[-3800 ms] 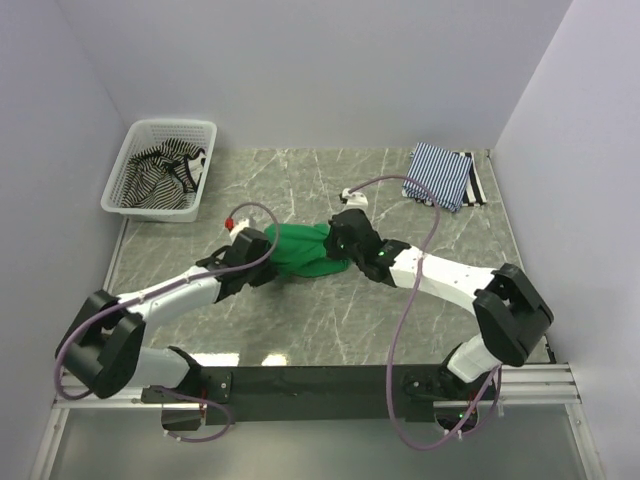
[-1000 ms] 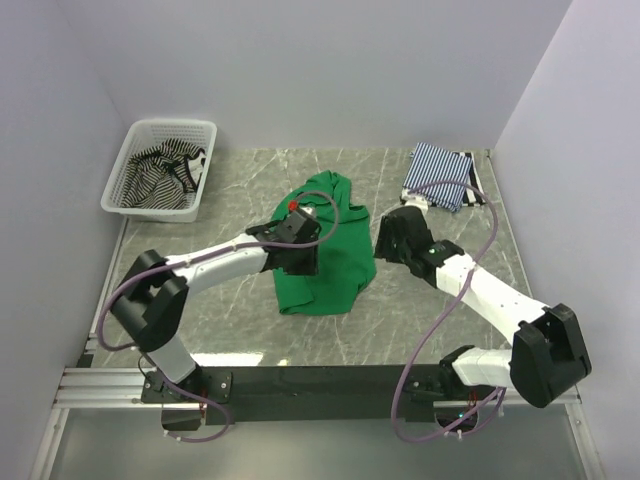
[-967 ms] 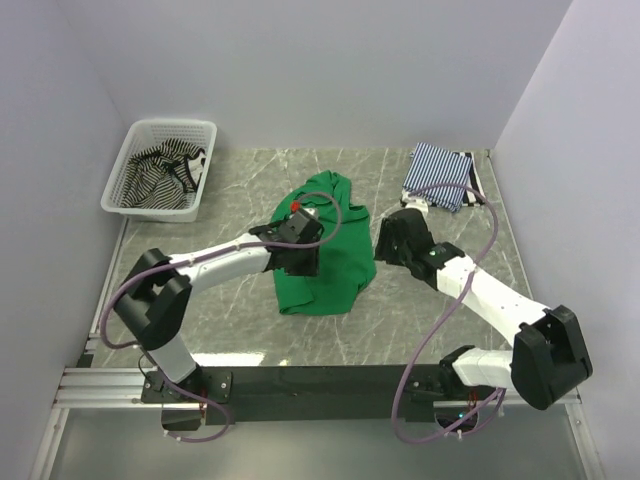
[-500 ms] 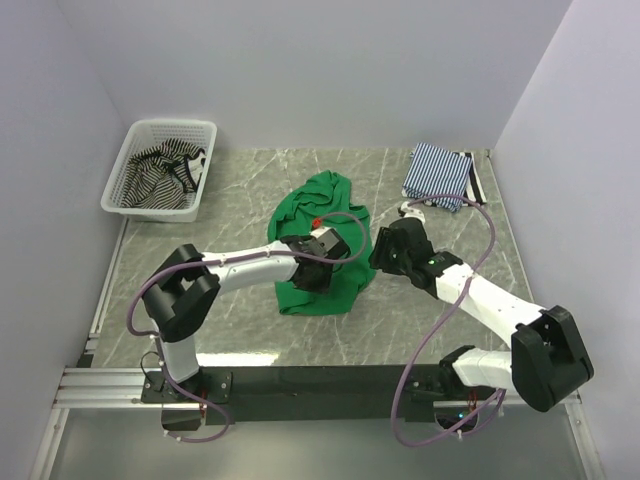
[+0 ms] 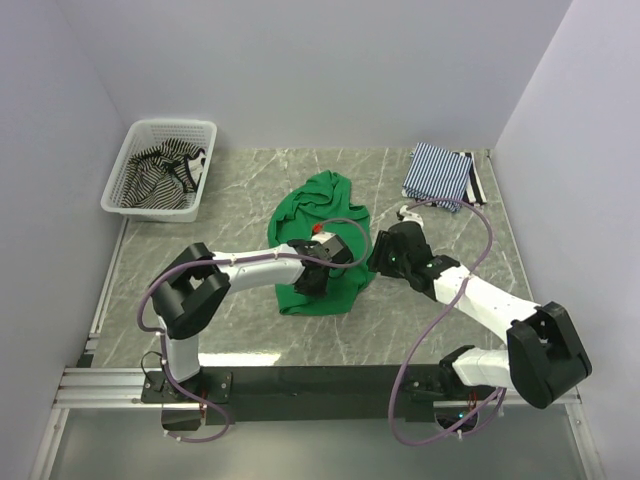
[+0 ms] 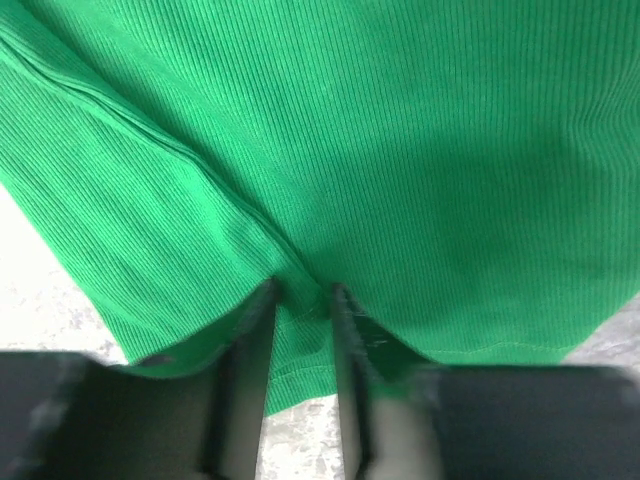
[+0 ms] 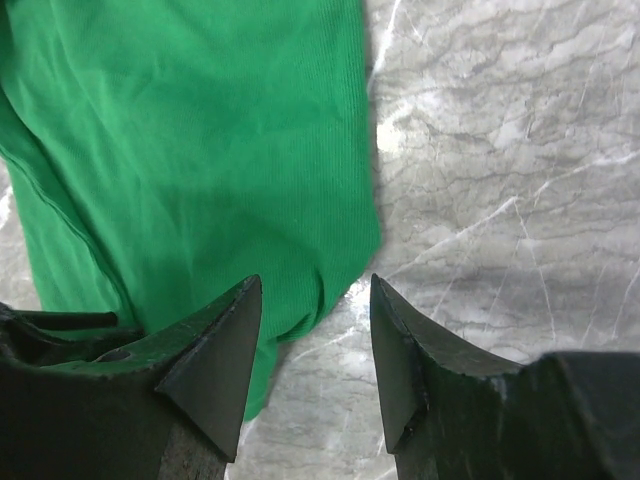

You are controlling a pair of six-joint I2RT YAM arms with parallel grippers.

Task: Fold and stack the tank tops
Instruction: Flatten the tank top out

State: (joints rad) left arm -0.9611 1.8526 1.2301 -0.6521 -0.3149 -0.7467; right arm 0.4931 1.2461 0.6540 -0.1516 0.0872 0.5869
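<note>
The green tank top lies spread on the marble table. My left gripper is pressed down on its near part. In the left wrist view the left gripper stands open with narrow jaws astride the hem of the green tank top, a strip of cloth lying between the fingers. My right gripper sits at the top's right edge. Seen from the right wrist, the gripper is open over the corner of the green cloth, holding nothing. A folded blue-striped tank top lies at the back right on a black-and-white striped one.
A white mesh basket stands at the back left with a black-and-white striped garment inside. Walls close in the table on the left, back and right. Cables loop over both arms.
My left gripper has slid right and nearer across the green top to its hem, and its jaws now stand a little open. The right gripper has come to the top's right edge.
</note>
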